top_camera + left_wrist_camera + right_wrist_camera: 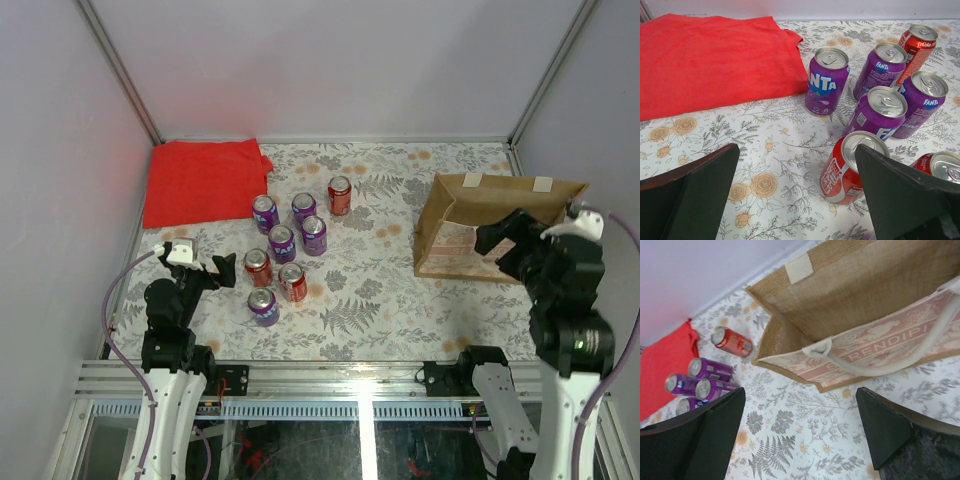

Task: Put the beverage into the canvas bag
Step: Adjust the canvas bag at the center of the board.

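While the bag (440,238) stands open at my far right, just beyond my right gripper (800,397), which gapes empty, the cans (282,240) cluster mid-left. My left gripper (797,155), equally wide and empty, faces the nearest red can (846,169); I should straddle it squarely without nudging its close neighbours.

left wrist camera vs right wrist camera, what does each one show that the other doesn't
Only the left wrist view: a near red can standing just ahead of the open left gripper, and a second red can at the right edge.
Only the right wrist view: the canvas bag with its cream handles.
Both: the red cloth, the purple cans, the far red can and the flowered table cover.
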